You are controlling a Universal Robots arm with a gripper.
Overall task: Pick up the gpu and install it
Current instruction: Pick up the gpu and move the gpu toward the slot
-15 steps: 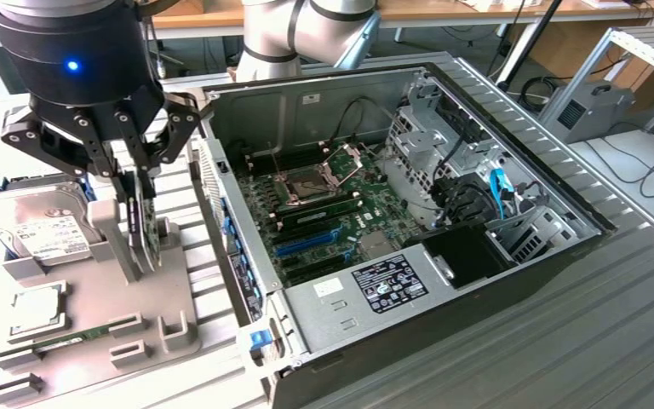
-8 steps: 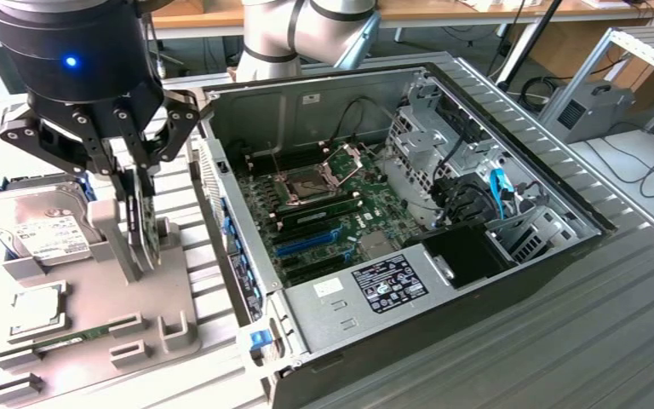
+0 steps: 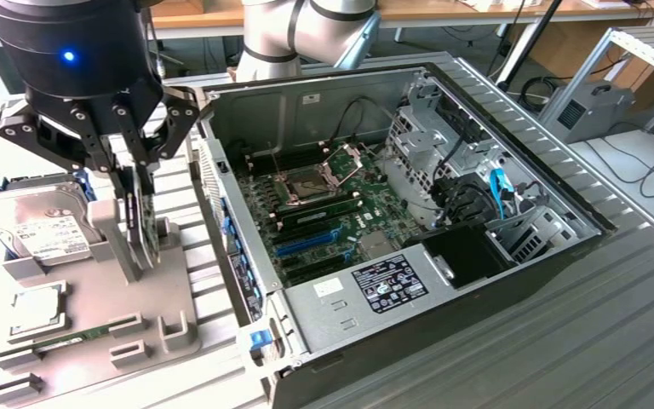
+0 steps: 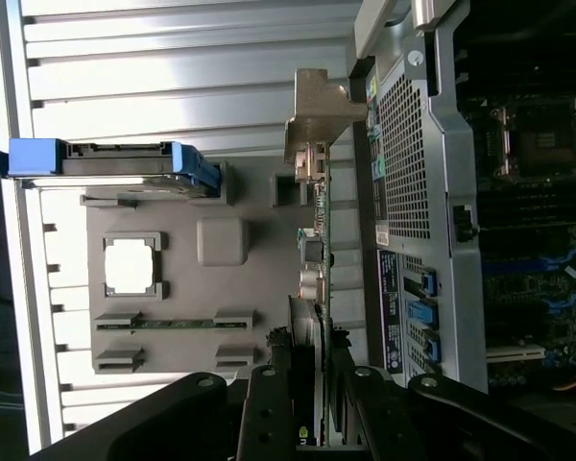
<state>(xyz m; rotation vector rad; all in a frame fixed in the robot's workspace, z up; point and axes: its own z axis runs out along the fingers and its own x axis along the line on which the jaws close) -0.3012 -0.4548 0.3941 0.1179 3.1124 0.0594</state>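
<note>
The gpu (image 3: 137, 256) stands on edge in a slot of the grey holder (image 3: 180, 294), at the exterior view's left beside the open computer case (image 3: 531, 281). My gripper (image 3: 134, 223) comes straight down over it, one finger on each side of the thin card, shut on it. In the wrist view the gpu (image 4: 319, 240) runs edge-on away from my gripper (image 4: 305, 370). Its silver bracket (image 4: 319, 110) is at the far end, close to the case's rear panel (image 4: 403, 144). The card's lower edge still looks seated in the holder.
On the holder lie a hard drive (image 3: 41, 232), a cpu (image 3: 34, 308) and a RAM stick (image 3: 71, 339). The motherboard (image 3: 339, 200) inside the case shows blue expansion slots (image 3: 304, 243). Cables and a drive cage crowd the case's far side (image 3: 463, 187).
</note>
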